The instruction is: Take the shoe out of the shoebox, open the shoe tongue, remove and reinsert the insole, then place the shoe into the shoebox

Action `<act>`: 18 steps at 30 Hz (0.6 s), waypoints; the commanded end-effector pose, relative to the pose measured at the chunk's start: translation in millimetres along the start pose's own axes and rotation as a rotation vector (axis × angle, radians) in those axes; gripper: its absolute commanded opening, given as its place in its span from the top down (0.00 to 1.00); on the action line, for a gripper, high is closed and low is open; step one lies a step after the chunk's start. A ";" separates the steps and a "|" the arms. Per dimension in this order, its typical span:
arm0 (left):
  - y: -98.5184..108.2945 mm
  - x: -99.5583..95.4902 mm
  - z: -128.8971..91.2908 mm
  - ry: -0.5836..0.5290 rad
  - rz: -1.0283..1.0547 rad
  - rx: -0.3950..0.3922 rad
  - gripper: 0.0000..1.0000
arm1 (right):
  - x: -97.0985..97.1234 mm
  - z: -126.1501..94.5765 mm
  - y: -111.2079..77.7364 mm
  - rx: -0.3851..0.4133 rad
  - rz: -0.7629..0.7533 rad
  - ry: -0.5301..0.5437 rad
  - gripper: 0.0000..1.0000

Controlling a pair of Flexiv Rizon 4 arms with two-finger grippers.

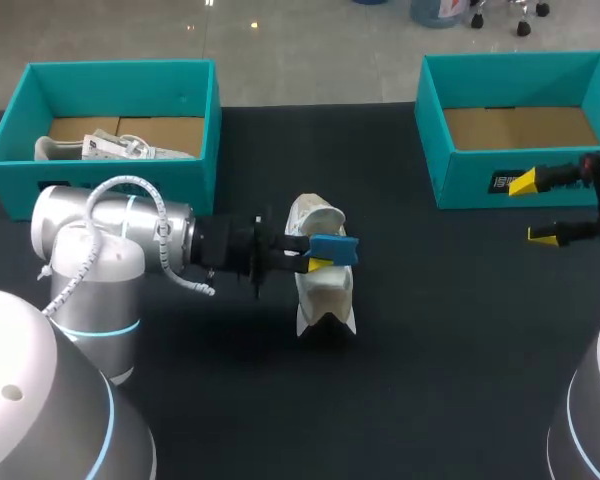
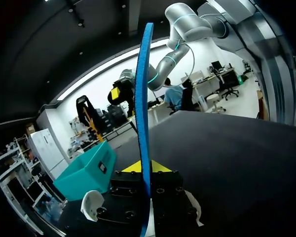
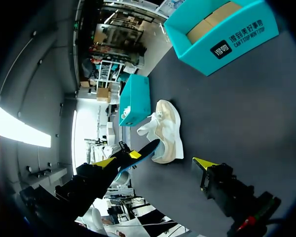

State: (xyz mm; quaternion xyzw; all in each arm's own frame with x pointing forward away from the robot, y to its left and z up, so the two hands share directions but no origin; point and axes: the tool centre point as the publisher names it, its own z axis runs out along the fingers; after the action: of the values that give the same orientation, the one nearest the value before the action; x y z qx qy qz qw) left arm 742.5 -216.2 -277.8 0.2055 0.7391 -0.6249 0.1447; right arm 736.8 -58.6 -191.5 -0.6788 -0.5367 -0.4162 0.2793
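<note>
Shoe (image 1: 325,290) shown out on the surface (image 1: 430,350) in the head view, blue insole (image 1: 332,248) clamped by the left gripper (image 1: 316,259), right gripper (image 1: 535,210) spread empty; left wrist view, insole gripped edge-on; right wrist view, shoebox (image 3: 246,37) seen empty: reinsertion and boxing judged outstanding.

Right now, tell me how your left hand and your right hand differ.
The left hand is shut on the blue insole; the right hand is open and holds nothing.
The left hand sits mid-table, right over the white shoe; the right hand is at the table's right side, in front of the right shoebox.
Both point inward toward the table's middle, and both have two yellow-tipped fingers.
</note>
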 end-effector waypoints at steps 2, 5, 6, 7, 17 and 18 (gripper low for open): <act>1.2 1.4 1.7 -0.010 -0.003 0.001 1.00 | 0.6 -0.2 -1.4 -0.001 0.002 -0.004 0.00; 0.6 0.8 3.3 -0.009 -0.006 0.006 1.00 | 0.6 -0.2 -1.4 -0.001 0.002 -0.004 0.00; -0.3 0.9 3.9 -0.008 -0.007 0.006 1.00 | 0.6 -0.2 -1.4 -0.001 0.002 -0.004 0.00; -1.9 1.0 4.4 -0.006 -0.008 0.007 1.00 | 0.6 -0.2 -1.4 -0.001 0.002 -0.004 0.00; -6.2 3.2 7.7 -0.001 -0.014 0.010 1.00 | 0.6 -0.2 -1.4 -0.001 0.002 -0.004 0.00; -5.0 3.2 7.9 -0.002 -0.014 0.009 1.00 | 0.6 -0.2 -1.4 -0.001 0.002 -0.004 0.00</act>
State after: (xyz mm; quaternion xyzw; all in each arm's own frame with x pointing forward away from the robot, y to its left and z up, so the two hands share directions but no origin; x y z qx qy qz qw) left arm 737.5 -222.9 -275.3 0.2011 0.7366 -0.6305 0.1393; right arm 736.8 -58.6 -191.5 -0.6787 -0.5367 -0.4162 0.2793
